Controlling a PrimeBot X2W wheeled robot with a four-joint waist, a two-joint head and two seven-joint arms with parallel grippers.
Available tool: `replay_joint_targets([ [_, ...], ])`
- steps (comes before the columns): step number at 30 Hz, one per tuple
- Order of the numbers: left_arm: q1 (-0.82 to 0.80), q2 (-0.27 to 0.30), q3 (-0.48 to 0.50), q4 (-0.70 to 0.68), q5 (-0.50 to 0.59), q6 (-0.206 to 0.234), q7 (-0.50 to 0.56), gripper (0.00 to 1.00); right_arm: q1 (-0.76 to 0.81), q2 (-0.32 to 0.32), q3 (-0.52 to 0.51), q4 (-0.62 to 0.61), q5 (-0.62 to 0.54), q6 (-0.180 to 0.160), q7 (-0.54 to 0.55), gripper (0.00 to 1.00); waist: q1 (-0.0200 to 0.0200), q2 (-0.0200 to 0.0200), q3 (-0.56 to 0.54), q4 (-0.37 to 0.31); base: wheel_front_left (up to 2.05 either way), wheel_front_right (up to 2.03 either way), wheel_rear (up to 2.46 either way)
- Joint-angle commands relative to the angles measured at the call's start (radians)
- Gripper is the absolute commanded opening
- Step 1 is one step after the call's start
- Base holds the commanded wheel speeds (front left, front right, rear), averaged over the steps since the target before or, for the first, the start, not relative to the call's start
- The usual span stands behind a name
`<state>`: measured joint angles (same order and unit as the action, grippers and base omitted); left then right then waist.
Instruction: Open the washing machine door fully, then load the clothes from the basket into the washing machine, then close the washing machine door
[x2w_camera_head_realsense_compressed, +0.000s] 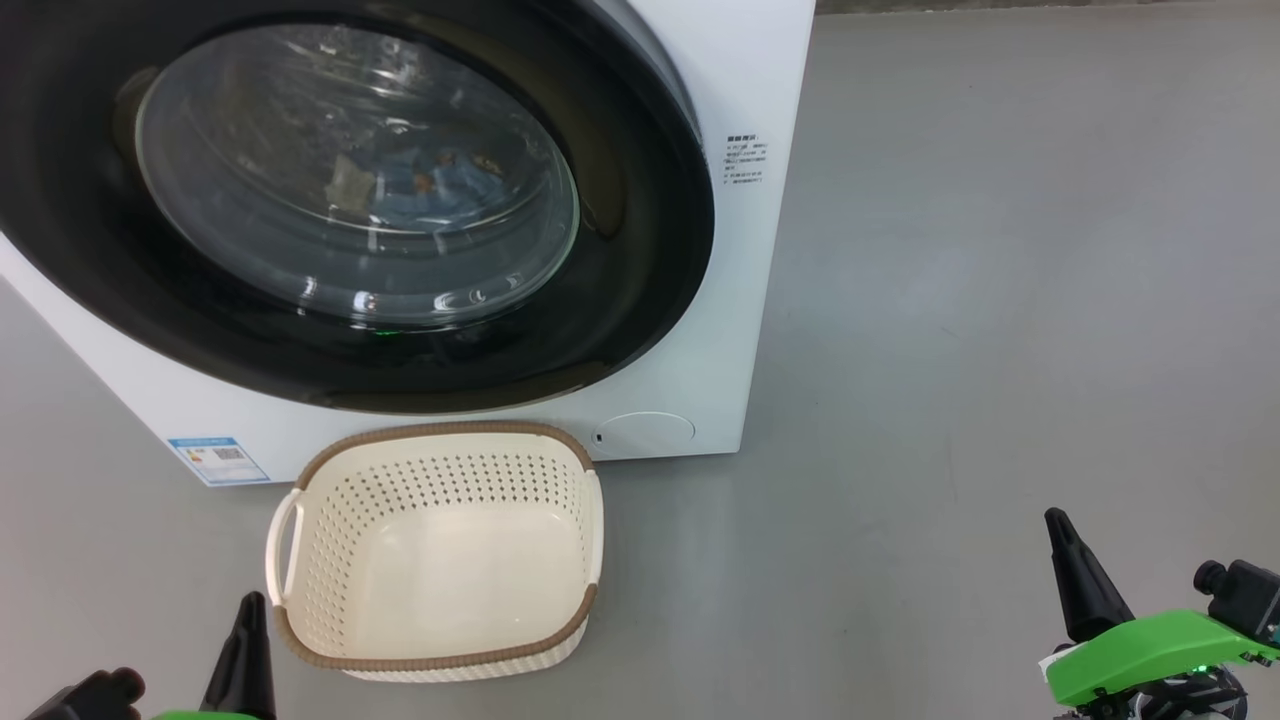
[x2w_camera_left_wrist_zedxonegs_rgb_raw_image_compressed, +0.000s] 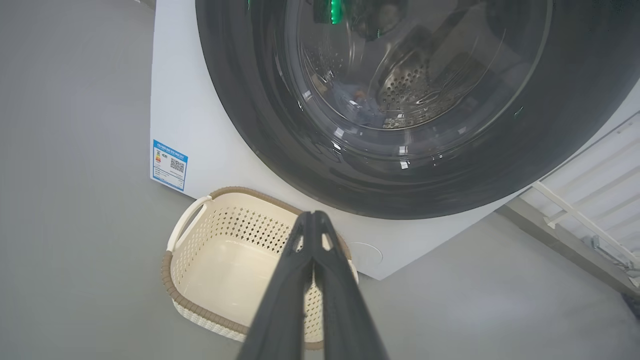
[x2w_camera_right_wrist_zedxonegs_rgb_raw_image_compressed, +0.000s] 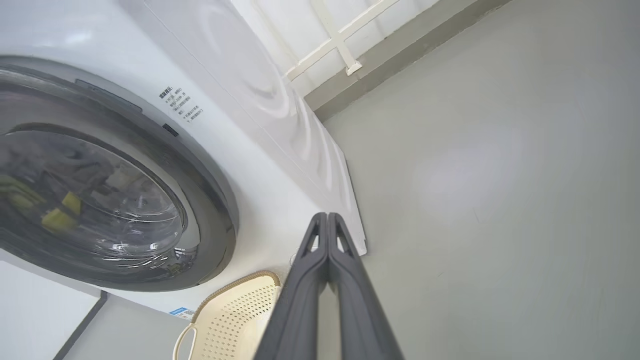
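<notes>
The washing machine (x2w_camera_head_realsense_compressed: 760, 90) stands ahead, its round black-ringed door (x2w_camera_head_realsense_compressed: 640, 250) lying flat against the white front. Through the glass bowl, light-blue clothes (x2w_camera_head_realsense_compressed: 440, 185) with orange marks lie in the drum; in the left wrist view the clothes (x2w_camera_left_wrist_zedxonegs_rgb_raw_image_compressed: 357, 107) show faintly behind the glass. The cream basket (x2w_camera_head_realsense_compressed: 440, 650) with a brown rim sits on the floor below the door, nothing in it. My left gripper (x2w_camera_head_realsense_compressed: 250, 605) is shut, low beside the basket's left corner, and holds nothing. My right gripper (x2w_camera_head_realsense_compressed: 1060, 525) is shut and bare over the floor at lower right.
Grey floor (x2w_camera_head_realsense_compressed: 1000, 300) spreads wide to the right of the machine. A blue label (x2w_camera_head_realsense_compressed: 218, 460) marks the machine's lower left corner. A white railing and wall base (x2w_camera_right_wrist_zedxonegs_rgb_raw_image_compressed: 345, 45) run behind the machine.
</notes>
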<state>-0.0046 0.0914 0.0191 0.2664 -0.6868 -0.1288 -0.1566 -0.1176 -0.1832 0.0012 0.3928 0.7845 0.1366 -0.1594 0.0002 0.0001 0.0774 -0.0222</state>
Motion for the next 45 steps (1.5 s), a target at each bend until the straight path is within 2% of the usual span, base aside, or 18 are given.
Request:
replay_joint_targets([
  [1, -0.036, 0.011, 0.020, -0.019, -0.028, -0.001, 0.008, 0.00, -0.009, -0.006, -0.005, -0.030, 0.032, -0.002, 0.010, 0.00, -0.0001, -0.0001, -0.001, 0.000, 0.00, 0.00, 0.00],
  [45, -0.069, -0.014, 0.056, -0.020, -0.460, -0.001, 0.134, 0.00, 0.000, 0.061, -0.058, -0.087, 0.415, -0.004, 0.137, 0.00, -0.0001, -0.0001, -0.037, 0.011, 0.00, 0.00, 0.00],
])
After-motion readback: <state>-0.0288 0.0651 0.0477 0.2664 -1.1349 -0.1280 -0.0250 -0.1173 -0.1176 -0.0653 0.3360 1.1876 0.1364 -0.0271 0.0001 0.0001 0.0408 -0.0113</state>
